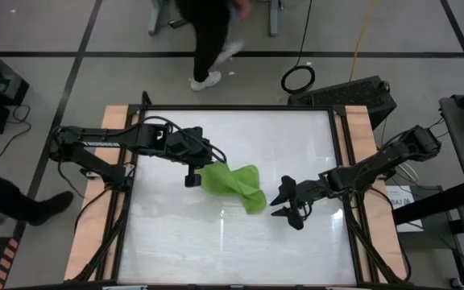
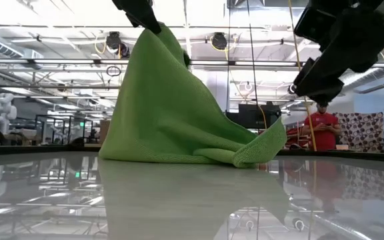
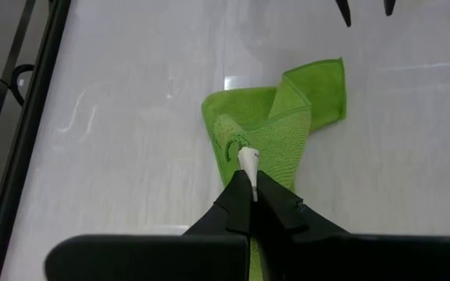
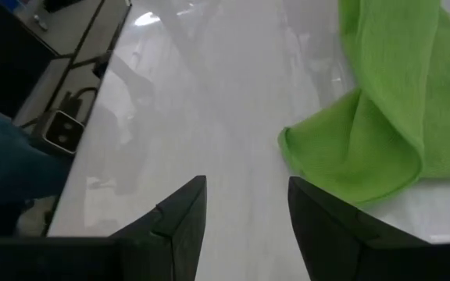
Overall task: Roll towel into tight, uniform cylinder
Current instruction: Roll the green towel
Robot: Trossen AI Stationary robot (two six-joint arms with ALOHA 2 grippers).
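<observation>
You have no roll yet. The towel (image 1: 234, 186) hangs pinched by one edge in the left gripper (image 3: 252, 190), whose fingers are clenched on the cloth and hold it up in a peak above the table (image 1: 216, 242); its lower part trails crumpled on the surface near the table's middle. The right gripper (image 1: 287, 201) hovers just beside the trailing end, fingers spread, grasping nothing. By my judgement you have all the work left: lay the cloth flat, then roll it tight and even. Count: one towel, two grippers, one table.
</observation>
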